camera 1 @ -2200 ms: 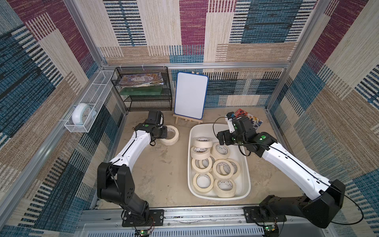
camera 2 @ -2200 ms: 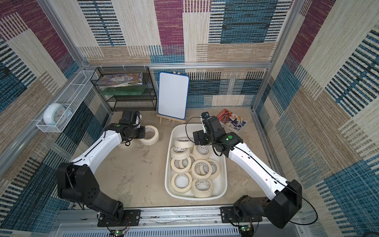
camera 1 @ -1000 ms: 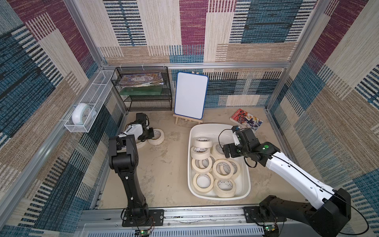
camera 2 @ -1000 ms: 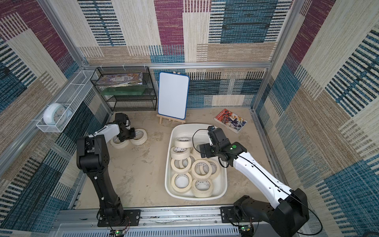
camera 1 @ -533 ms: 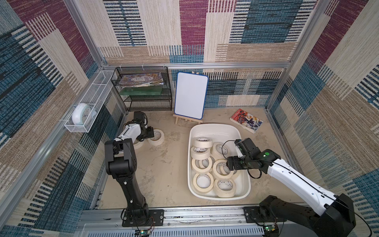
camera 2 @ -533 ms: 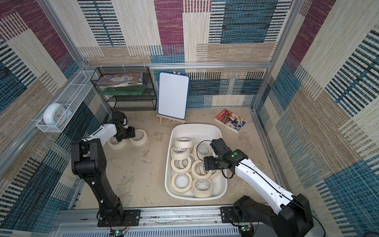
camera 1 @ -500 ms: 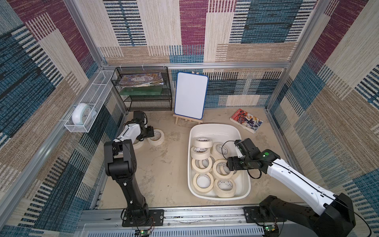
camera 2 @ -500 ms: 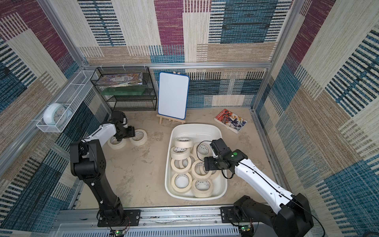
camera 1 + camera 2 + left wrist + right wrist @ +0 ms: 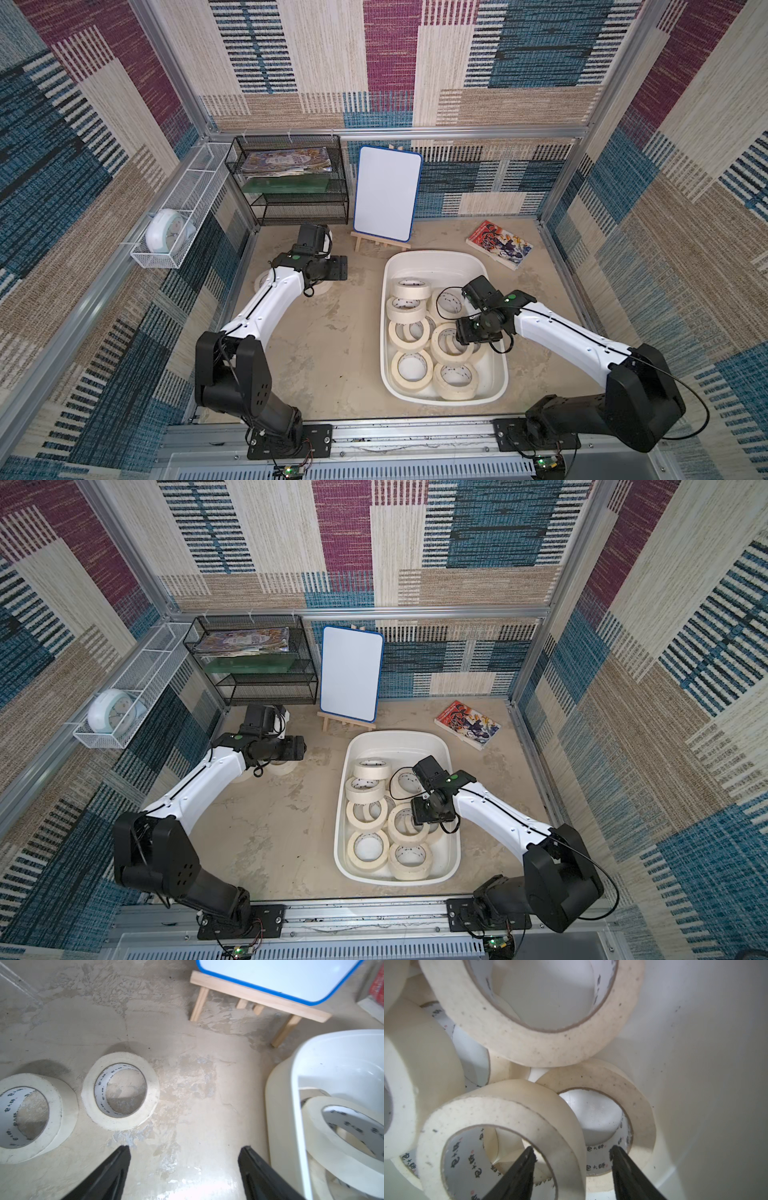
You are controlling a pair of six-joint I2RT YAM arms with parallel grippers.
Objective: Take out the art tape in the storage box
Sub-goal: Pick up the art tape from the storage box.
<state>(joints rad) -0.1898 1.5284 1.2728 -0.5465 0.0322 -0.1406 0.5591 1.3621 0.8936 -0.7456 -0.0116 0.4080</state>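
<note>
The white storage box (image 9: 432,254) (image 9: 399,734) holds several cream art tape rolls (image 9: 411,289) (image 9: 365,785). My right gripper (image 9: 462,336) (image 9: 420,816) (image 9: 571,1148) is down inside it, open, straddling the wall of one roll (image 9: 500,1109). One finger (image 9: 527,1159) is in that roll's core; the other stands in the neighbouring roll (image 9: 639,1109), a gap still showing. Two rolls (image 9: 120,1057) (image 9: 68,1105) lie flat on the floor at the left. My left gripper (image 9: 343,268) (image 9: 184,1149) hovers beside them, open and empty.
A whiteboard on a wooden easel (image 9: 386,193) stands at the back, beside a black mesh rack (image 9: 291,183). A comic book (image 9: 498,245) lies behind the box. A white wire basket holding a clock (image 9: 166,237) hangs on the left wall.
My left gripper has opened, let go of a roll on the floor and swung towards the box. The right gripper has come nearer and lower in the box, its jaws narrowing round a roll's wall.
</note>
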